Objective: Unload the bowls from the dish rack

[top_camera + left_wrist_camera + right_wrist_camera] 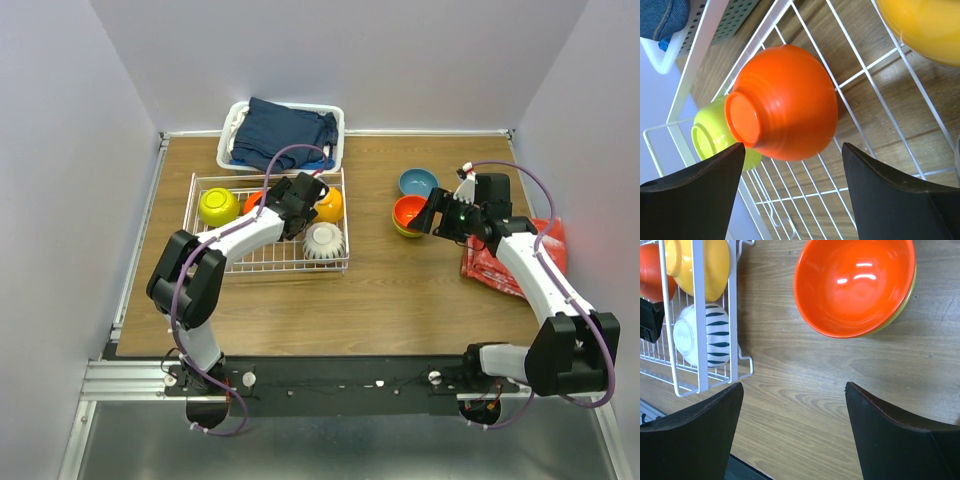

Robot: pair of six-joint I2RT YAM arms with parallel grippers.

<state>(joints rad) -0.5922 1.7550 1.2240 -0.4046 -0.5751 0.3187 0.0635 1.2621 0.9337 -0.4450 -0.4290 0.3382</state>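
Note:
The white wire dish rack holds a lime-green bowl, a red-orange bowl, an orange-yellow bowl and a white ribbed bowl. My left gripper is open over the rack. In the left wrist view its jaws stand wide on either side of the upturned red-orange bowl, not touching it, with the lime-green bowl behind. On the table a blue bowl sits beside a red-orange bowl nested in a lime-green one. My right gripper is open and empty beside that stack.
A white plastic basket with dark blue cloth stands behind the rack. A red bag lies at the table's right edge under my right arm. The rack's wire corner shows at the left of the right wrist view.

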